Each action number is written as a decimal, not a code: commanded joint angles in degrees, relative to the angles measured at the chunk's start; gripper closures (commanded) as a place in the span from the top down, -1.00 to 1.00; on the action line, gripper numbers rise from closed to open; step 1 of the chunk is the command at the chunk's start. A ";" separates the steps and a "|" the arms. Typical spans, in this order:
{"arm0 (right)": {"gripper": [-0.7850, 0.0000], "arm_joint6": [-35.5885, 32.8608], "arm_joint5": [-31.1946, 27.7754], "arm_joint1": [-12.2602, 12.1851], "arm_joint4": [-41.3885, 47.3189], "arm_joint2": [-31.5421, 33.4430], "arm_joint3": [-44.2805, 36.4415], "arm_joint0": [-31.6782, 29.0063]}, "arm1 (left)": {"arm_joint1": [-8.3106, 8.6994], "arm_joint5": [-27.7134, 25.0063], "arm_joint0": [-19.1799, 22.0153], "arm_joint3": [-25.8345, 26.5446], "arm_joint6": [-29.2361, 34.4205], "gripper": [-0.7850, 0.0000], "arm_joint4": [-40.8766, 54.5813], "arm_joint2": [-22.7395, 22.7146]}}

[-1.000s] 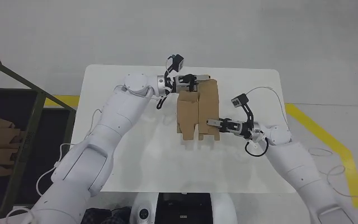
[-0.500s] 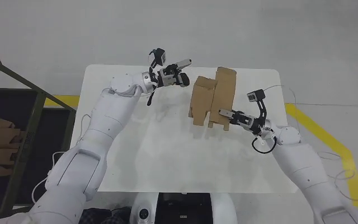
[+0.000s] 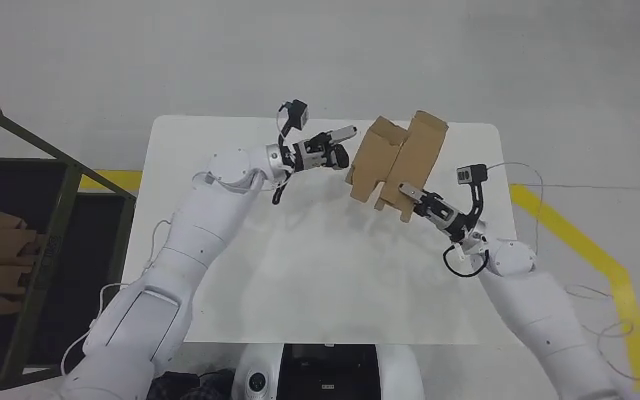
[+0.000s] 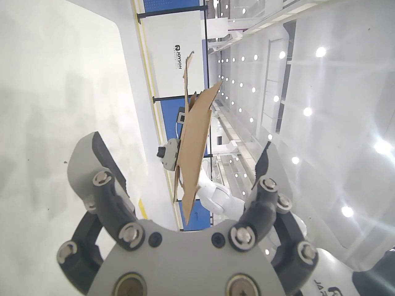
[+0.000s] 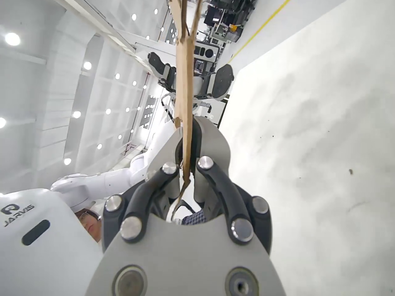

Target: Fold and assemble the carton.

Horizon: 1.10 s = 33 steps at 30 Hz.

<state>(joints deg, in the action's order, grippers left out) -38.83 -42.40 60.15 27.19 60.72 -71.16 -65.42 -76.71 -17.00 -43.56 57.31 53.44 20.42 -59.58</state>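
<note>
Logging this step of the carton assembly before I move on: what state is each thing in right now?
carton: flattened, not yet assembled, held up off the table, tilted.
right gripper: shut on the carton's edge.
left gripper: open, empty, beside the carton without touching it.

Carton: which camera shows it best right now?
Top view: the carton shows its broad face and outline, with the right gripper shut on one edge. Left wrist view gives a slanted, near edge-on look past the open left gripper. Right wrist view gives just the thin edge pinched between its fingers.
</note>
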 commanded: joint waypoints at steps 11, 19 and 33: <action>-1.00 10.78 3.34 1.03 -4.89 0.60 -3.67 -2.83 | -0.21 2.04 -3.20 5.33 -8.41 0.41 -7.04 2.00; -1.00 11.64 3.81 1.39 -6.53 1.32 -4.72 -3.56 | -0.56 3.36 -2.99 5.96 -8.39 -0.36 -7.14 2.94; 1.00 7.24 2.94 1.69 -3.53 3.24 -5.33 -4.17 | -0.56 3.05 -1.16 4.26 -5.90 -1.00 -4.73 1.30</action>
<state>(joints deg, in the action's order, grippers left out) -30.65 -38.93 61.87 22.71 63.60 -76.63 -69.68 -77.41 -13.77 -45.07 61.93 47.25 16.17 -57.85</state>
